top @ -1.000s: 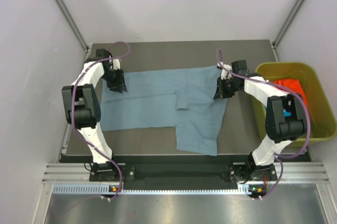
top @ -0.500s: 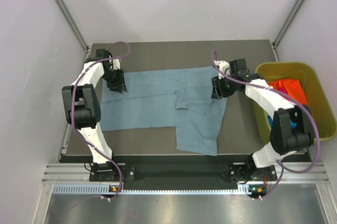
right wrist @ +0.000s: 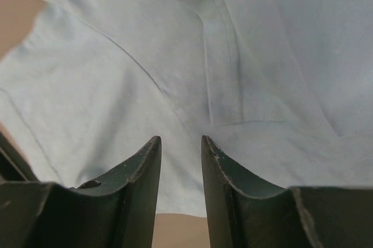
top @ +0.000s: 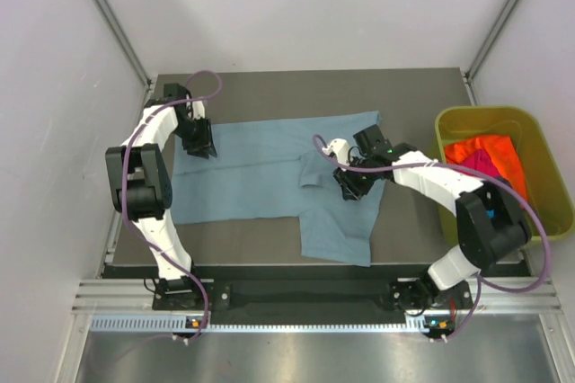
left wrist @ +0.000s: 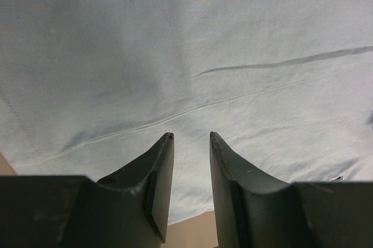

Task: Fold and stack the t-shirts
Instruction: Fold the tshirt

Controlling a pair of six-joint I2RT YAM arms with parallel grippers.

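Here's the overhead view: the grey-blue t-shirt (top: 247, 172) lies spread across the middle of the dark bench (top: 413, 95). Its long body runs to the left, and one flap (top: 337, 235) reaches down toward the bottom of the frame.

The left fingers (top: 201, 144) are at the shirt's upper left corner, tips a little above the cloth. The wrist camera shows the two dark fingers standing apart with a narrow gap between them. Nothing is clamped in that gap. Pale cloth fills the picture beyond the tips, a stitched seam (left wrist: 134, 127) runs across just above them, and a sliver of bare bench shows at the bottom edge.

Now the right side. The right fingers (top: 349, 182) sit right of centre in the overhead view, over the rumpled part of the shirt, next to a raised fold (top: 314, 172). Up close they too are parted, with a slim gap and no cloth pinched between them. Just past the tips a doubled band of fabric (right wrist: 224, 62) climbs toward the top of the frame, and creases fan out to the left. Bench shows in the upper left corner and at the bottom of that view.

At the far right of the overhead picture a yellow-green bin (top: 490, 113) stands beside the bench. An orange t-shirt (top: 467, 147) is bunched inside it, with a patch of magenta t-shirt (top: 486, 165) against it. Both lie well apart from the grey-blue one.
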